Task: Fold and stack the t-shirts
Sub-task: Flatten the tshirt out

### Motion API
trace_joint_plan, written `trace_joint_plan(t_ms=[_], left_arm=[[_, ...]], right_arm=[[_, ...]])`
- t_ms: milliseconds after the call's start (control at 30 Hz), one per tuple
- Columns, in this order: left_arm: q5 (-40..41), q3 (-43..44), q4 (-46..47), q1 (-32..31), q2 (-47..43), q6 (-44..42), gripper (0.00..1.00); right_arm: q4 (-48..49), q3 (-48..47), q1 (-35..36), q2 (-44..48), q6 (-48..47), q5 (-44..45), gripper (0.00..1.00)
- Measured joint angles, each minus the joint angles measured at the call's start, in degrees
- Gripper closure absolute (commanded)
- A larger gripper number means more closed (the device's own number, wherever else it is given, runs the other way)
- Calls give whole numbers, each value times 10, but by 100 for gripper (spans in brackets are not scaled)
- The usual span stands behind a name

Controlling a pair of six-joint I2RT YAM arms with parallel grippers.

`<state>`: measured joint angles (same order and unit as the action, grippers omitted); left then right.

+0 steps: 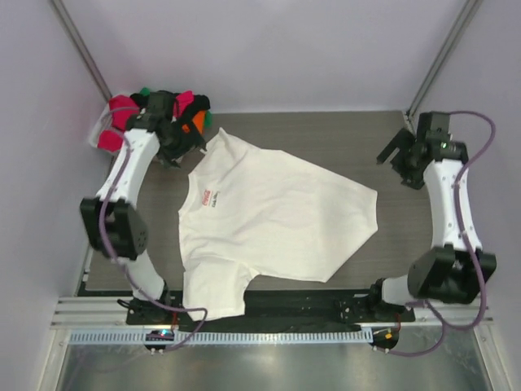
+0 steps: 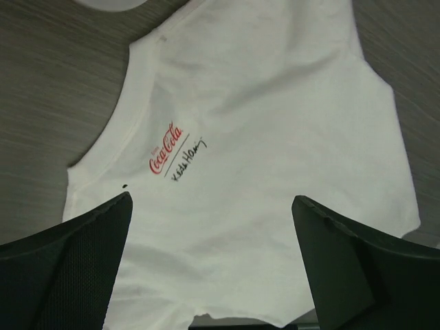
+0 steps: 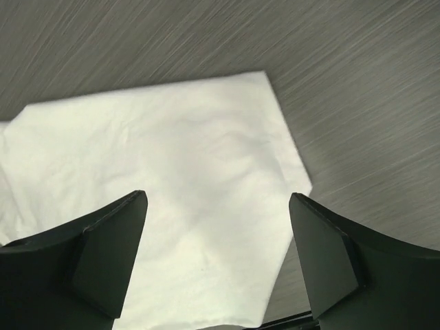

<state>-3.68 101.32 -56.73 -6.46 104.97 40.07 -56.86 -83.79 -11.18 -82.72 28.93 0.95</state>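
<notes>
Nearest, the white t-shirt (image 1: 269,220) lies spread on the grey wood-grain table (image 1: 342,134). One short sleeve (image 1: 213,297) reaches down over the black strip (image 1: 309,305) at the near edge, between the two arm bases. The shirt lies sideways: its collar (image 2: 132,103) faces the left arm and its hem runs along the side toward the right arm, ending in a corner (image 3: 265,75) on bare table. The cloth is mostly flat, with soft wrinkles across the middle. Close to the collar is a small print (image 2: 168,148) of red Coca-Cola script with a black handwritten line beneath it. Out beyond the shirt's hem corner, the right gripper (image 1: 397,155) hangs above bare table, apart from the cloth. In its wrist view its dark fingers (image 3: 110,240) are spread wide with nothing between them, and the hem corner lies on the table below the gap. At the shirt's far sleeve (image 1: 221,140), the left gripper (image 1: 183,142) is raised just beside the cloth. Its jaws are released too. Its wrist view shows the two fingers (image 2: 82,254) well apart and empty, and looks down on the collar and the print. Farthest, past that sleeve in the corner behind the left gripper, is a heap of other t-shirts (image 1: 122,110) in magenta, black, orange and green. A pale bin edge (image 1: 98,130) shows at the heap's outer side.
</notes>
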Motion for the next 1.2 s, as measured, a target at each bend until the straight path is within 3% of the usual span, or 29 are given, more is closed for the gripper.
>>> trace_joint_plan(t_ms=[133, 233, 367, 500, 633, 900, 1200], left_arm=[[25, -111, 38, 0, -209, -5, 0], [23, -229, 70, -1, -322, -6, 2], [11, -362, 83, -5, -356, -7, 3], [4, -464, 77, -8, -376, -12, 3], [4, -497, 69, -8, -453, -13, 4], [5, -519, 58, -8, -569, -14, 4], [6, -520, 55, -9, -577, -18, 4]], right_arm=[[57, 145, 88, 97, 27, -16, 10], [95, 221, 156, 59, 45, -34, 10], [122, 266, 195, -23, 60, -32, 11], [137, 299, 197, -1, 78, 10, 17], [155, 365, 196, 69, 110, 49, 23], [151, 465, 196, 174, 172, 88, 54], [175, 503, 196, 167, 189, 92, 50]])
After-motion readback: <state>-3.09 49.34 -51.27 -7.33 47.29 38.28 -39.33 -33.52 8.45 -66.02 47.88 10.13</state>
